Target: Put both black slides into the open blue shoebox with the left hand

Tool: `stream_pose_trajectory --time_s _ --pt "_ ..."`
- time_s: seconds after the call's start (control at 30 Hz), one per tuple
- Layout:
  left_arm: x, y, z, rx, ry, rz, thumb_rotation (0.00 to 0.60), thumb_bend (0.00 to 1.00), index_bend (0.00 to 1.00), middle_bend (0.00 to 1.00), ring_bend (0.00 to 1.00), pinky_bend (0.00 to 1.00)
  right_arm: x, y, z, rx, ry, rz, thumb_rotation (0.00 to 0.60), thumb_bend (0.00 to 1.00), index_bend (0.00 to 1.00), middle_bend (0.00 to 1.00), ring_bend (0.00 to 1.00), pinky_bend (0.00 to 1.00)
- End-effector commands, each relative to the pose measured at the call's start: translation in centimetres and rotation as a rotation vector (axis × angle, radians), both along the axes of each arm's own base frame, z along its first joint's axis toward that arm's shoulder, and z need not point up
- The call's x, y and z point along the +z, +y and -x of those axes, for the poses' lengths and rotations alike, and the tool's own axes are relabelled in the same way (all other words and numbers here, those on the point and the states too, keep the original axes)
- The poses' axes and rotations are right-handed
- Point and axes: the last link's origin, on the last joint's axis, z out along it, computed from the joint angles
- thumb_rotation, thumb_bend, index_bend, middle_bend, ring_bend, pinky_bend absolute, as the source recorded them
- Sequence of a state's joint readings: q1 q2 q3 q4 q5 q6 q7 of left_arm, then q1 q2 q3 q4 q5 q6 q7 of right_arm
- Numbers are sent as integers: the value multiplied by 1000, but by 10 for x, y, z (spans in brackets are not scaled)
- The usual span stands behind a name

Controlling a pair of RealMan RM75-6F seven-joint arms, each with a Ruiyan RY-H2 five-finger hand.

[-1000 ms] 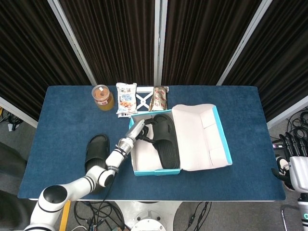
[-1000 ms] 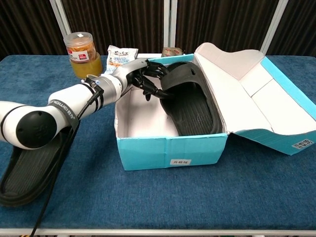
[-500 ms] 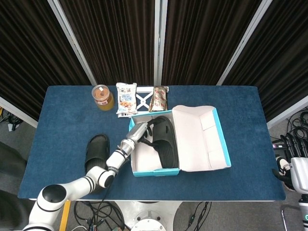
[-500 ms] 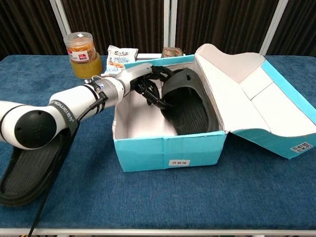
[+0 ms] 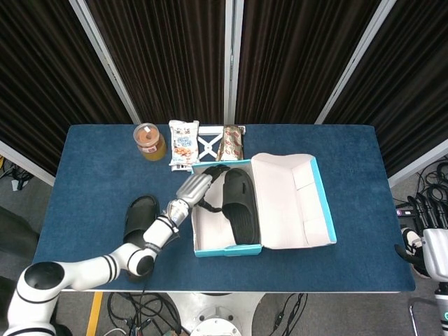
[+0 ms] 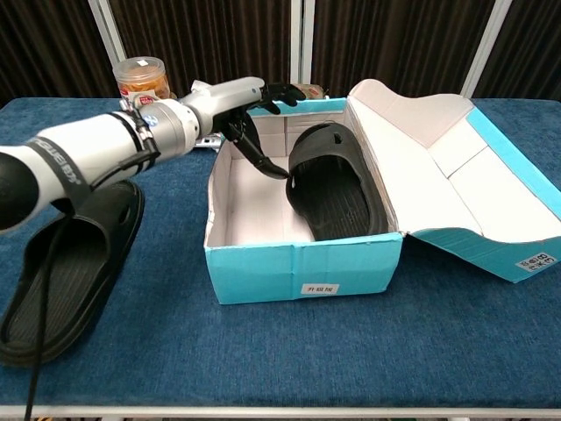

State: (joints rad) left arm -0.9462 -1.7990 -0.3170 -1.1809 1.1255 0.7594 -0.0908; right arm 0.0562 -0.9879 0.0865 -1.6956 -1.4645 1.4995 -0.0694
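One black slide (image 5: 239, 204) is laid lengthwise in the blue shoebox (image 6: 301, 272), another (image 6: 61, 267) on the table; the left hand (image 6: 260, 105) is released above, label unreadable

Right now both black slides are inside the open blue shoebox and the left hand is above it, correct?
Not both. One black slide lies in the open blue shoebox; the other slide is on the table beside it, as the chest view shows. The left hand is above the box.
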Motion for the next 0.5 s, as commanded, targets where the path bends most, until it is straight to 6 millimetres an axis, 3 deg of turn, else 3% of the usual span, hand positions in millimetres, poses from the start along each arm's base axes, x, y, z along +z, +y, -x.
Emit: stream_pose_trajectory --time_s 0.03,0.13,0.27,0.4,0.5 --pt "51 -7 19 -10 94 -65 600 0 77 45 87 385 0 -1 0 4 -1 0 600 46 0 25 0 0" --pt "87 -14 38 -17 176 -147 600 0 77 67 187 364 1 -1 1 6 -1 3 600 46 0 25 0 0" --pt "128 -26 79 64 280 -230 600 0 89 85 355 377 2 -2 2 12 0 2 600 46 0 25 0 0" --pt "151 -43 118 163 389 -187 600 0 92 86 496 484 0 -5 2 17 -4 -5 600 46 0 25 0 0" --pt "151 -59 139 227 434 -129 600 0 92 85 537 519 -3 -8 1 23 -8 -15 600 45 0 25 0 0"
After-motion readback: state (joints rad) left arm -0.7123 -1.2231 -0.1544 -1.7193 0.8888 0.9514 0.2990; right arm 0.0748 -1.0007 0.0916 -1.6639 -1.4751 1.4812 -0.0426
